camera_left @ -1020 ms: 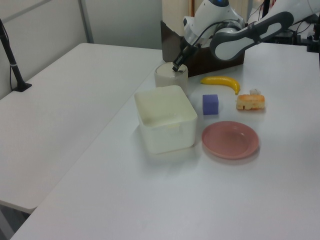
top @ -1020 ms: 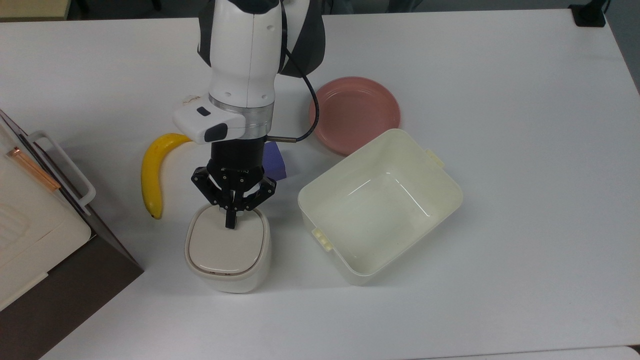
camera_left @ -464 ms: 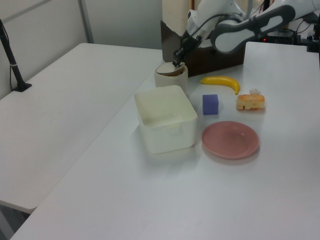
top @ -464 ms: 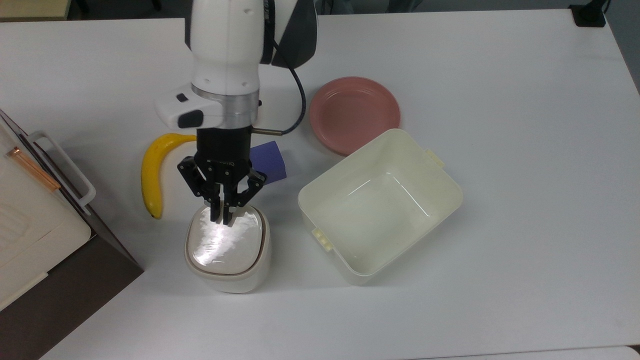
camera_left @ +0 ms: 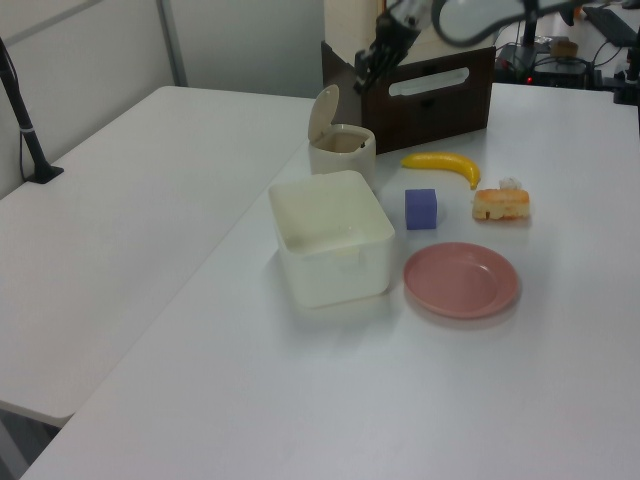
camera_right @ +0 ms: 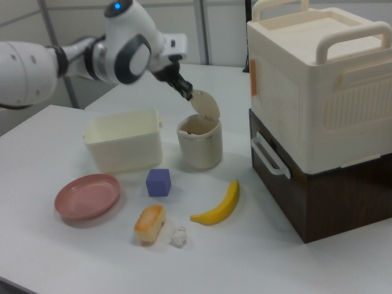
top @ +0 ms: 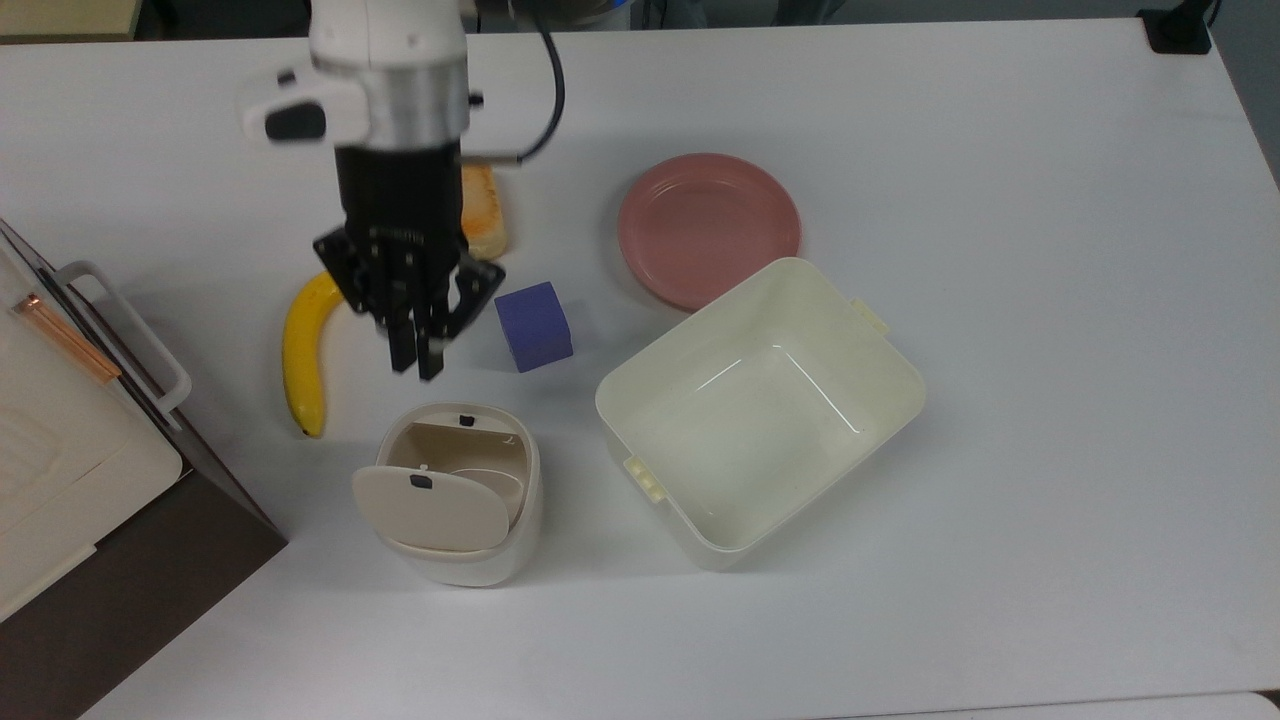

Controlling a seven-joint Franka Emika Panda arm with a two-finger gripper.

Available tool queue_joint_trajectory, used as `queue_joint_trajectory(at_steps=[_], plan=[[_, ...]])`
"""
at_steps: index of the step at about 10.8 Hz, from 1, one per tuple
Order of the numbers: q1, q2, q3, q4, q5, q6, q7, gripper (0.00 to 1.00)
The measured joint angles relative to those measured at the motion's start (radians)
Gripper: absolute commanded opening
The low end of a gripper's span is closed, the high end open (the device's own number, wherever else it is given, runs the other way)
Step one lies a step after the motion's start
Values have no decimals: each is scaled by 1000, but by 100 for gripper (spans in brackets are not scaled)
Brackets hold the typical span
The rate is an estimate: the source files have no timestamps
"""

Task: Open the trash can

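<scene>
The bin (top: 458, 500) sits by the banana (top: 303, 350) with its lid (top: 436, 507) up, so the job looks done — the gripper (top: 418, 358), part open and holding nothing, should lift straight away and not bump the lid.

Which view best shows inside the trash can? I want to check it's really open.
The top view: it looks straight down into the trash can, its lid swung up and the cavity exposed. The left view and right view show the raised lid and rim from the side.
</scene>
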Motion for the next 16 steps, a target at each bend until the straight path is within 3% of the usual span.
queue_joint_trajectory(at_steps=[4,7,8,9,10,13,16], plan=[[0,-168,15,6,21,-288,-45,29],[-7,-270,13,5,22,-624,-232,44],[-16,-301,11,5,24,-713,-308,53],[-31,-335,7,4,33,-787,-397,93],[-42,-370,-2,-2,41,-827,-474,100],[-51,-443,-31,-59,44,-849,-550,100],[-51,-444,-32,-127,44,-849,-552,100]])
